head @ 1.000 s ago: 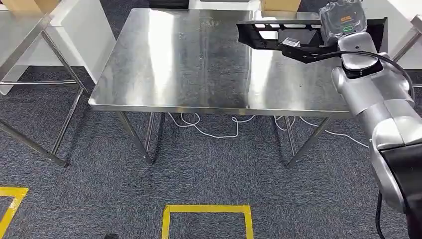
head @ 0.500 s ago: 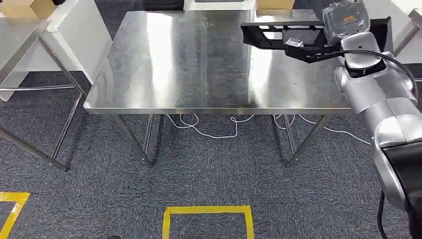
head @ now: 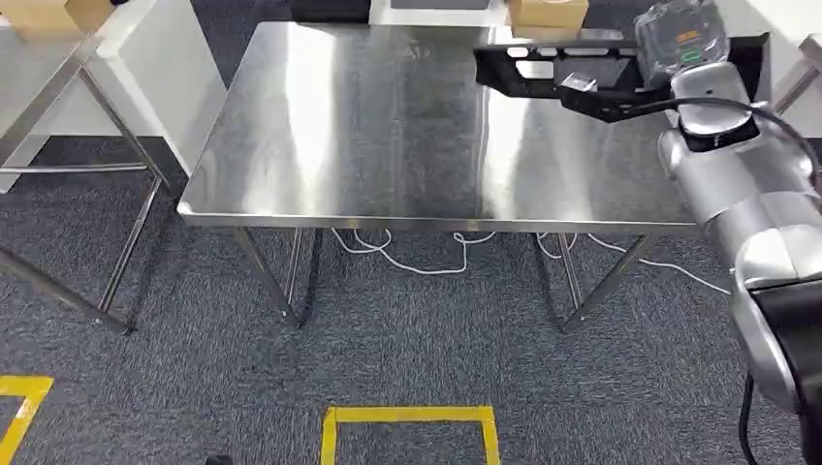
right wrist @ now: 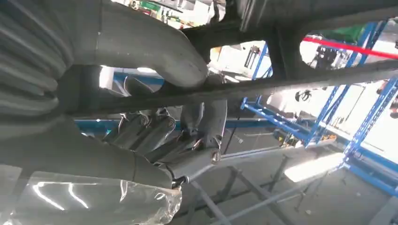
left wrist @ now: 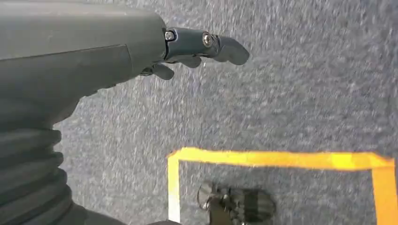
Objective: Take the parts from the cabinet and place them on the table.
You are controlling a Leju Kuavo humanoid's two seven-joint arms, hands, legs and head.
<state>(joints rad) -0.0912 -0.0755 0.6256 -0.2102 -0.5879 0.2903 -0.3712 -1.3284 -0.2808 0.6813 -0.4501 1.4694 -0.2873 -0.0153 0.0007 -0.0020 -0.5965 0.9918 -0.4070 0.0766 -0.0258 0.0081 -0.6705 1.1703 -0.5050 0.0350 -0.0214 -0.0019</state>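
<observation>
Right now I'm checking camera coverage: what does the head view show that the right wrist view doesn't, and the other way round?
Head view alone: the whole steel table, the white cable under it, the yellow floor marking, a cardboard box and the silver right arm.

Right wrist view alone: blue racking behind, and the fingers from close up, wrapped around the part's bar.

Both: the right hand holding the black frame part above the table.

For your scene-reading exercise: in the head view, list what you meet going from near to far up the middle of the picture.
Yellow floor marking → grey carpet → white cable → steel table → cardboard box
</observation>
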